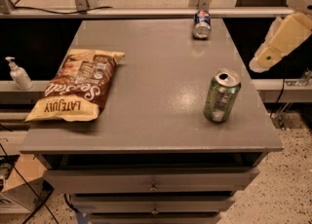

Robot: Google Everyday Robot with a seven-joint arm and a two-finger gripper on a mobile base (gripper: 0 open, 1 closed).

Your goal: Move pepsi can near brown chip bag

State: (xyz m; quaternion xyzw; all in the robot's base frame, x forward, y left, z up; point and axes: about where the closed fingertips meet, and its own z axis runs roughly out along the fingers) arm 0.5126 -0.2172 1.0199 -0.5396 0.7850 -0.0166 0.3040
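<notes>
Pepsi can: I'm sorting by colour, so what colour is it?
Pepsi can is blue with silver ends, camera view; gripper hangs right of the table.

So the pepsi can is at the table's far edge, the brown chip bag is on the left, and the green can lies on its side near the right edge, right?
No: the camera view shows the green can standing upright near the right edge. The pepsi can and brown chip bag are as you say. The gripper hangs right of the table.
</notes>
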